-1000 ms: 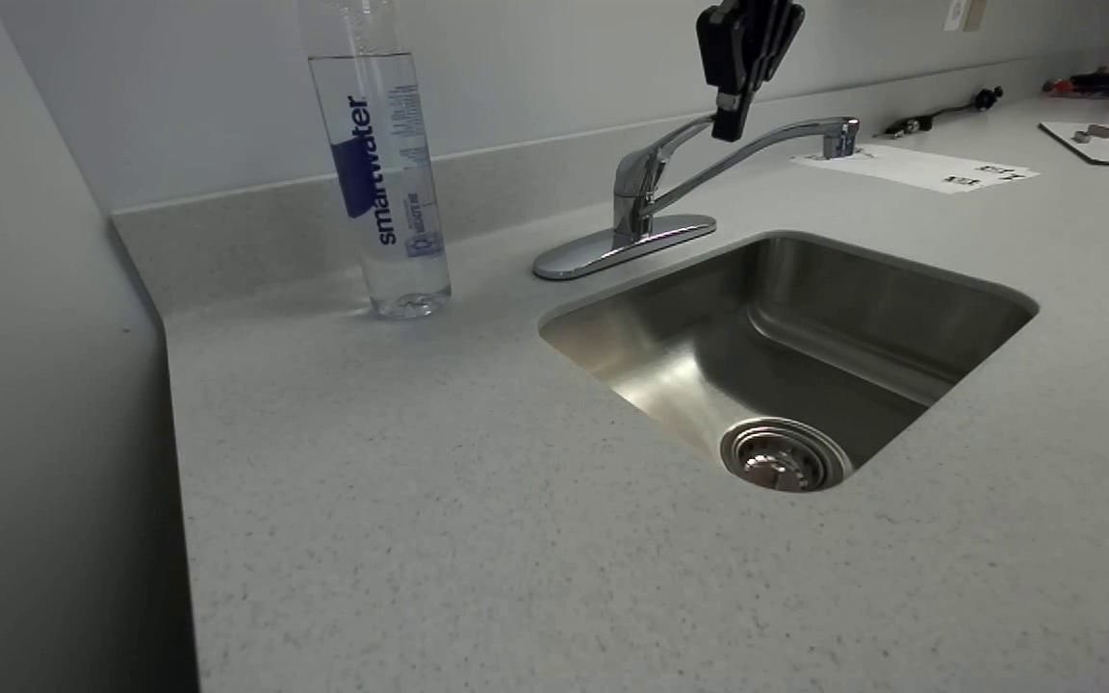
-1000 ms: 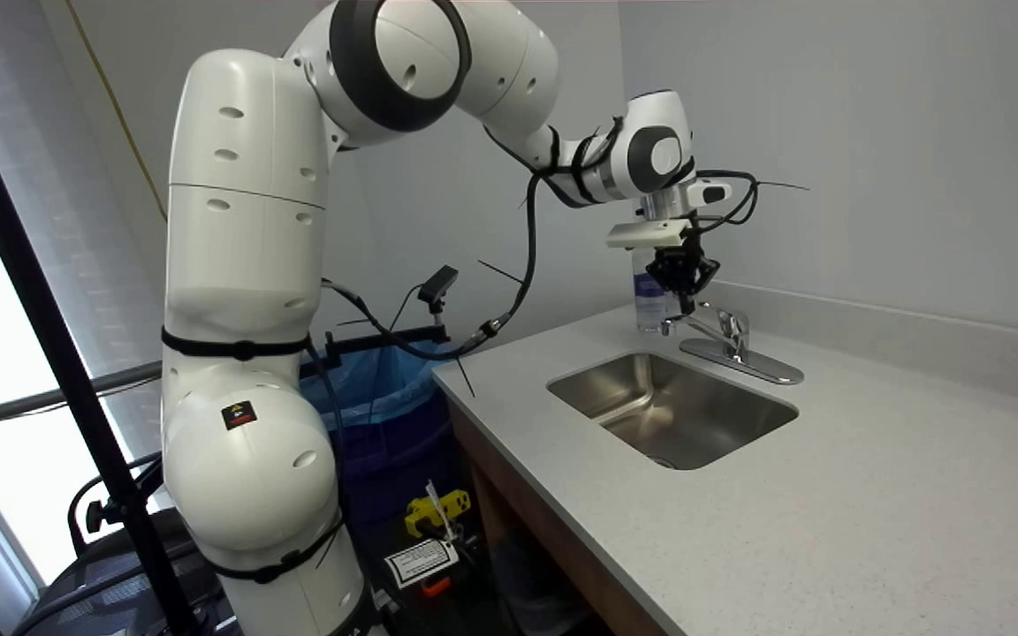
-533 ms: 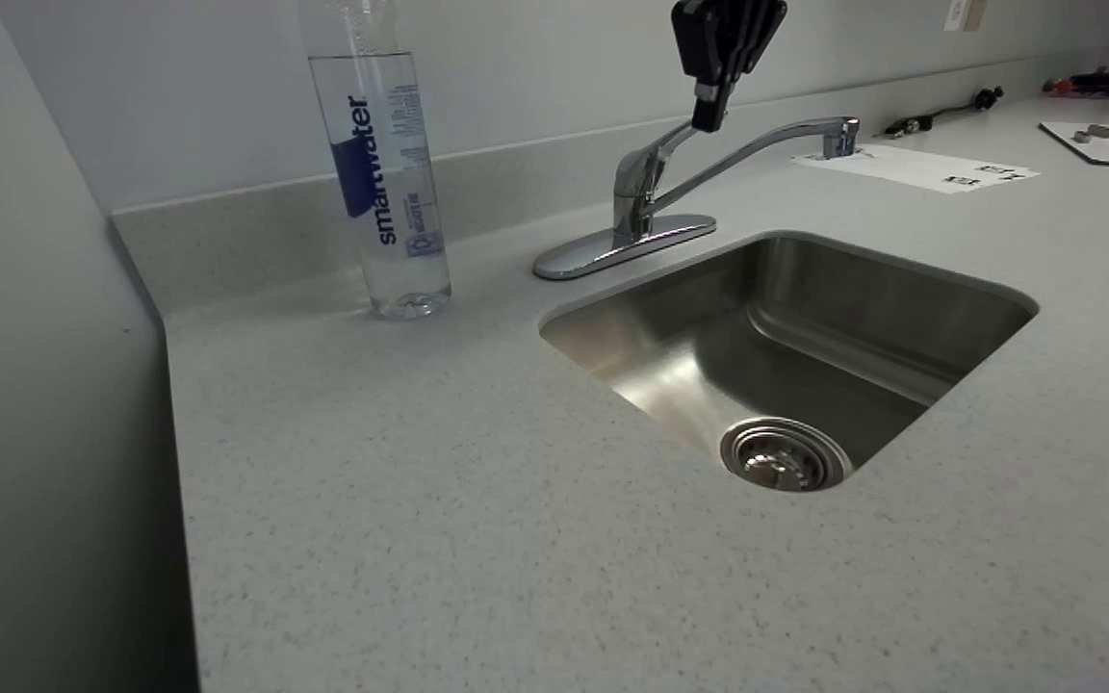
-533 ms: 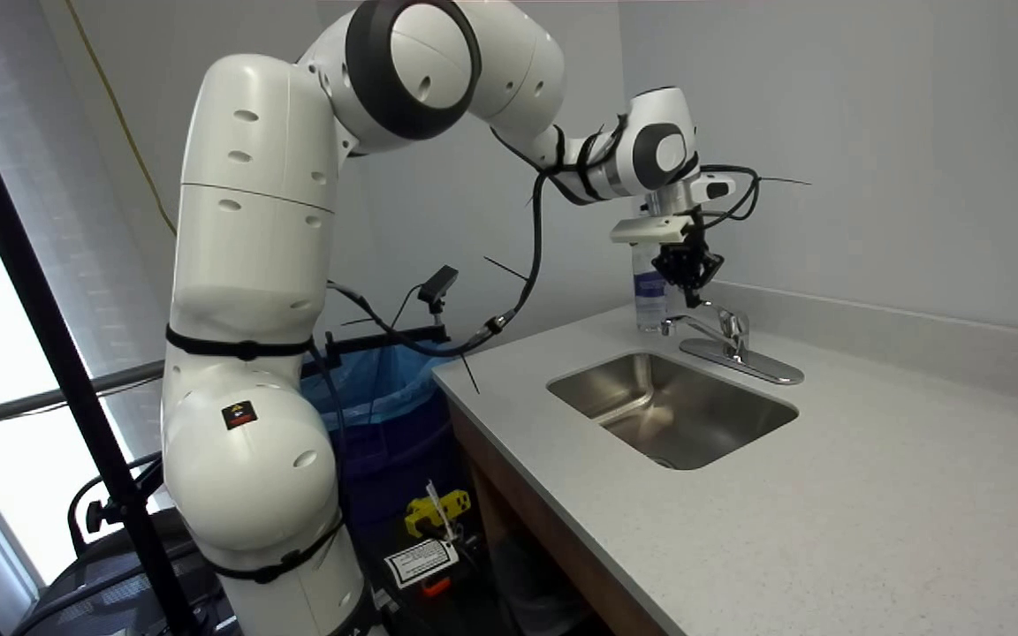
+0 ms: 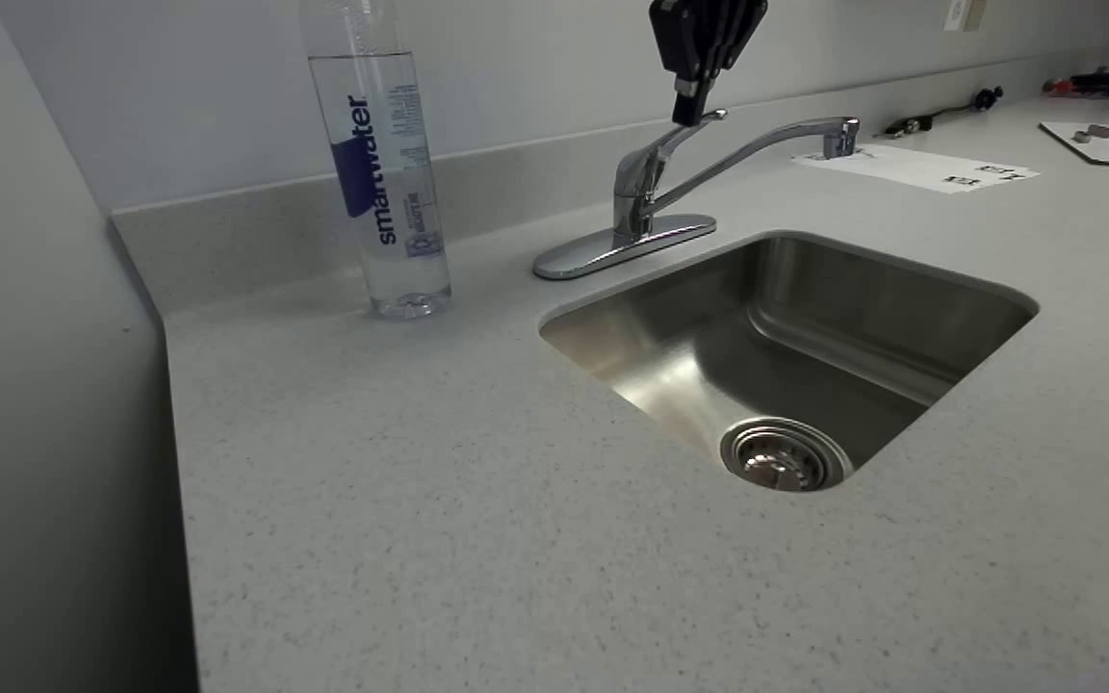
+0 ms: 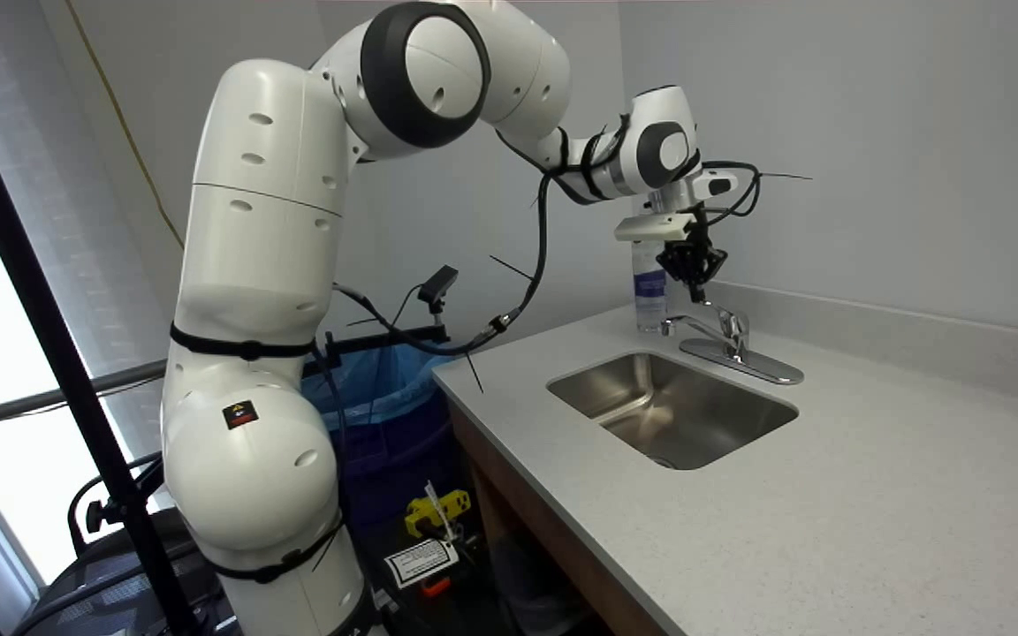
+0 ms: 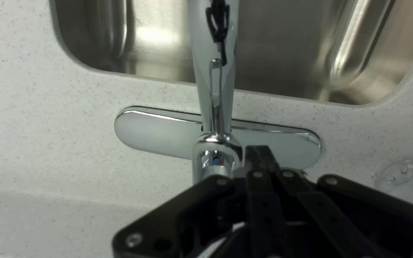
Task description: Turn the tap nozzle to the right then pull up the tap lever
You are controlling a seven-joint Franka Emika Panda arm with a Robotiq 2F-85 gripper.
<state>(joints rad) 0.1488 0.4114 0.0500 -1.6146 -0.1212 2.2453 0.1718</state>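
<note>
Tap nozzle point(image 5: 750, 150), smooth arched chrome

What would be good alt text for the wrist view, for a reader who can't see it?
A shut black tool, seen from above, appears beside the round body of a chrome tap. The slim lever shows in front of the wider nozzle, which runs out over a steel sink. Part of a clear bottle shows at the right edge.

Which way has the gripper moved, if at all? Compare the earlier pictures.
Yes: in an exterior view, the gripper has moved leftward and slightly up relative to the tap lever, uncovering its end.
</note>
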